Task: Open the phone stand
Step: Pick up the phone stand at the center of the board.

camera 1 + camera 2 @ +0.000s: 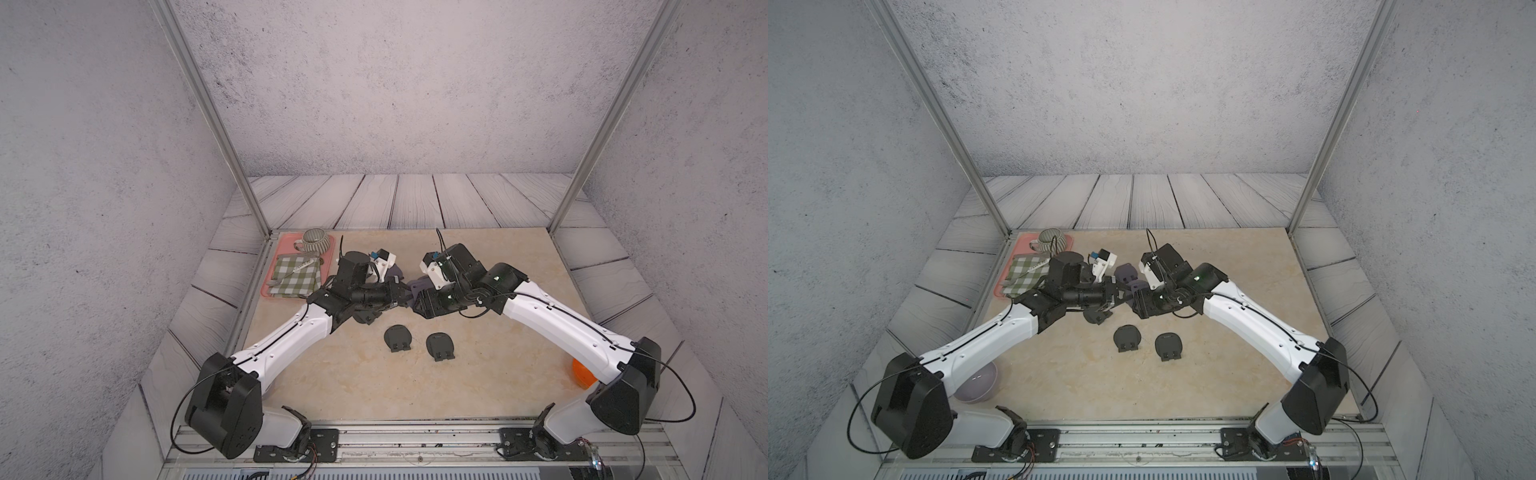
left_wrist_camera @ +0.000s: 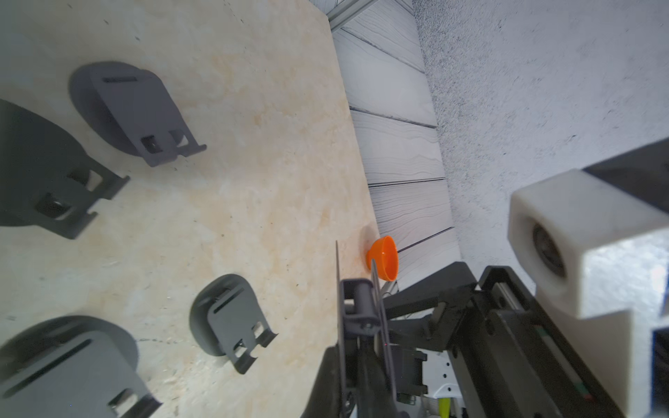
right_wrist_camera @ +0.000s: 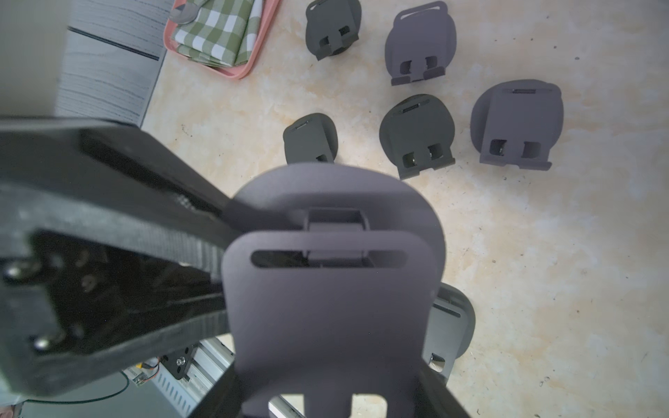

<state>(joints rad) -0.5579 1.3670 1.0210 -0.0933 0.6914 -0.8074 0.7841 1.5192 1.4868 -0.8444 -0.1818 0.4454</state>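
While the phone stand (image 3: 325, 307) hangs above the bench (image 1: 332, 382) between both arms, the right gripper (image 1: 415, 305) jaws clasp its front plate's foot. The left gripper (image 1: 397, 294) jaws, coming in sideways, are pressed on the round back plate's rim. Judgement: the plates part about the hinge at the far end.

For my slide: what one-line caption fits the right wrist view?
Left gripper pinches the round base of the raised phone stand; other stands and a pink tray lie on the table.
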